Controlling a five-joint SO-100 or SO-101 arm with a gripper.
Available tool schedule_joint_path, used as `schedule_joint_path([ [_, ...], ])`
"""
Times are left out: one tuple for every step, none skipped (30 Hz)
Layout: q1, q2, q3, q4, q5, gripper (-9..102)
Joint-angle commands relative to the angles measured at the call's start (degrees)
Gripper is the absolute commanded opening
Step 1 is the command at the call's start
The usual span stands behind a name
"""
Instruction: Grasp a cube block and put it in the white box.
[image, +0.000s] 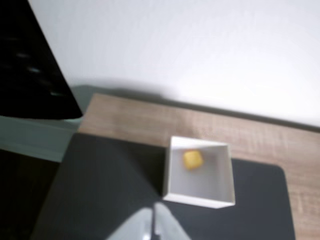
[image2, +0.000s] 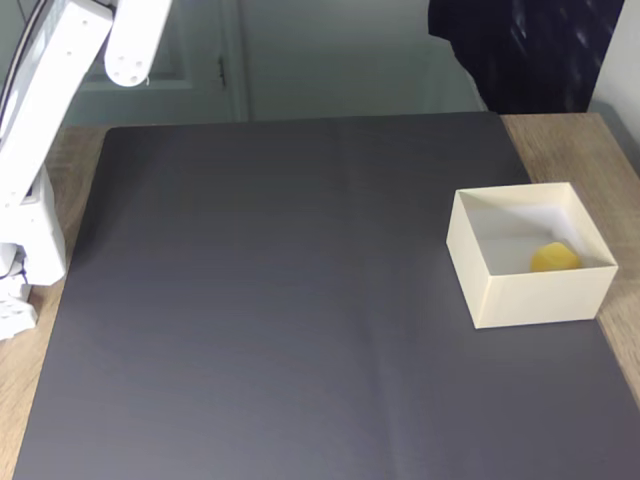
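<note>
In the fixed view the white arm (image2: 40, 140) stands at the left edge, its base on the bare wood of the surface (image2: 30, 400) beside the dark mat (image2: 280, 300). The mat runs wide and bare from there across the middle. Near the mat's right edge sits the white box (image2: 530, 297), with a strip of wood beyond it on the right. The cube block (image2: 554, 258) lies inside the box, on its floor near the front right wall.

In the wrist view a dark object (image: 25, 60) fills the upper left corner. The end effector (image: 153, 220) enters from the bottom edge, its pale fingers pressed together with only a thin seam between them, holding nothing. The box lies just above and to the right of the fingertips, apart from them, and the cube rests inside it towards the far wall.
</note>
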Motion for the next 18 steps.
schedule_joint_path([
  [-0.7, 5.89, 1.93, 0.35, -0.7, 0],
  [-0.7, 8.79, 6.42, 0.18, -0.35, 0],
  [-0.7, 12.04, 11.78, 0.0, -0.09, 0],
  [-0.7, 15.12, 16.26, -0.09, 0.44, 0],
  [-0.79, 17.58, 19.69, -0.09, 1.05, 0],
  [-0.97, 19.34, 21.97, -0.09, 1.67, 0],
  [-1.23, 21.8, 25.58, -0.62, 1.76, 0],
  [-1.49, 25.4, 31.73, -2.2, 1.76, 0],
  [-1.58, 29.71, 38.5, -4.31, 1.76, 0],
  [-1.76, 33.49, 44.38, -6.15, 1.76, 0],
  [-2.02, 35.86, 47.46, -6.77, 1.76, 0],
  [-2.2, 37.53, 49.31, -6.77, 1.76, 0],
  [-2.37, 39.11, 50.89, -6.77, 2.02, 0],
  [-2.64, 40.52, 52.47, -6.77, 2.29, 0],
  [-2.72, 41.84, 53.79, -6.77, 2.81, 0],
  [-2.81, 43.33, 55.46, -6.77, 3.25, 0],
  [-2.9, 45.18, 57.66, -6.77, 3.25, 0],
  [-2.99, 47.11, 59.85, -6.77, 3.34, 0],
])
